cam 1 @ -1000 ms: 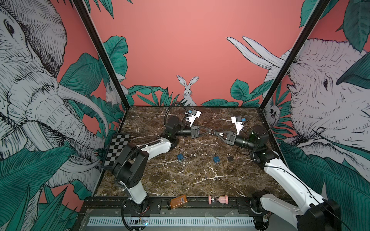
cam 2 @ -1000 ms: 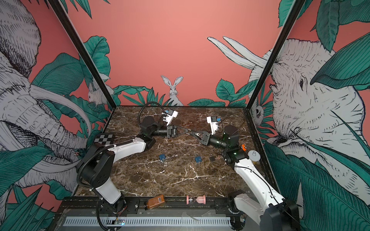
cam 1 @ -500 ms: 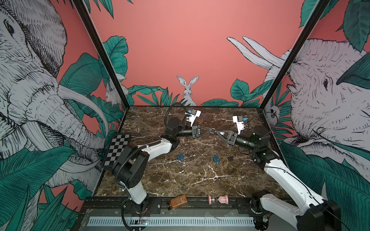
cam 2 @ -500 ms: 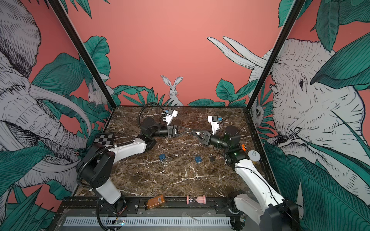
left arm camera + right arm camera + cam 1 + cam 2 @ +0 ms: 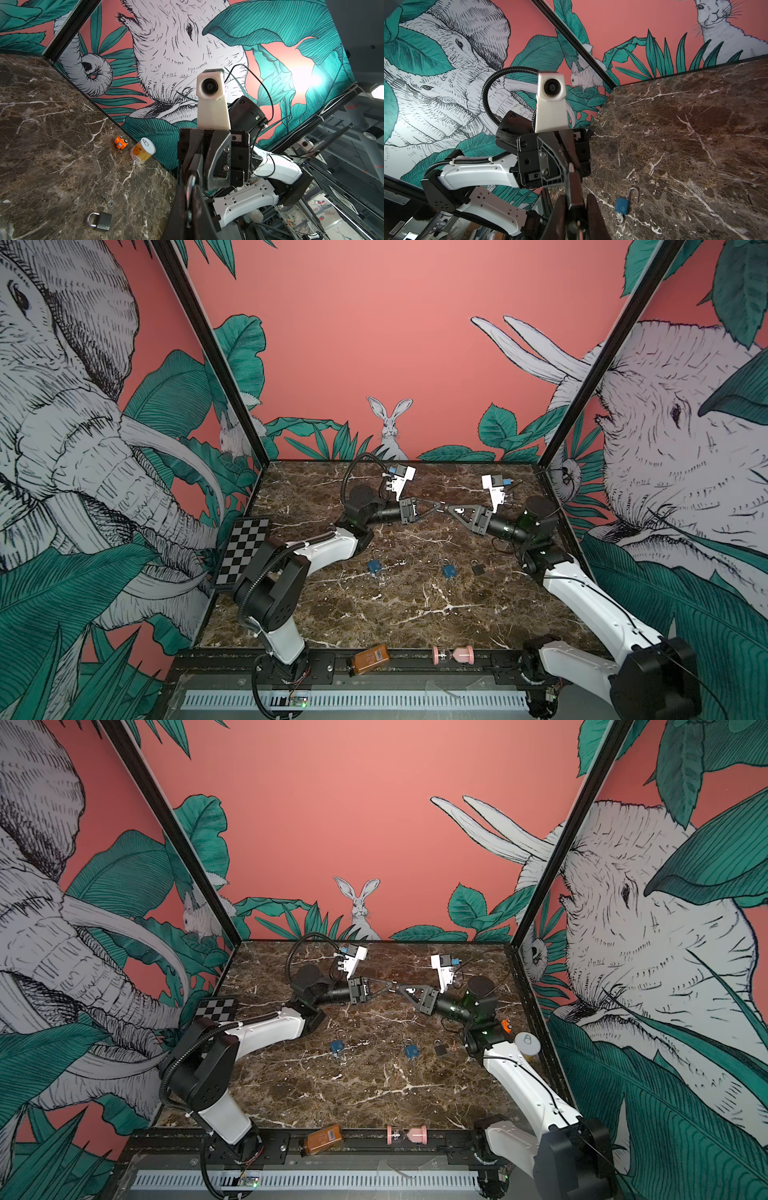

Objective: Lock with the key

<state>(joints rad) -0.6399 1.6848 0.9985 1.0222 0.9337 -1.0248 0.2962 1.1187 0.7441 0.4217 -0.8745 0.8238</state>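
Top views: left fingers point(image 5: 435, 505) and right fingers point(image 5: 451, 508) tip-to-tip over tabletop point(image 5: 415, 614) back end | left shut on silver loop point(image 5: 190, 181) | right narrow round padlock point(image 5: 574, 191) | open marble up front

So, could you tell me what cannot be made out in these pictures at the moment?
What the left gripper and right gripper hold: too small in both top views; their fingers cover all but a metal piece and a dark object in the wrist views.
Any key or keyhole there: hidden by those fingers.
Can label text: too small, left wrist view.
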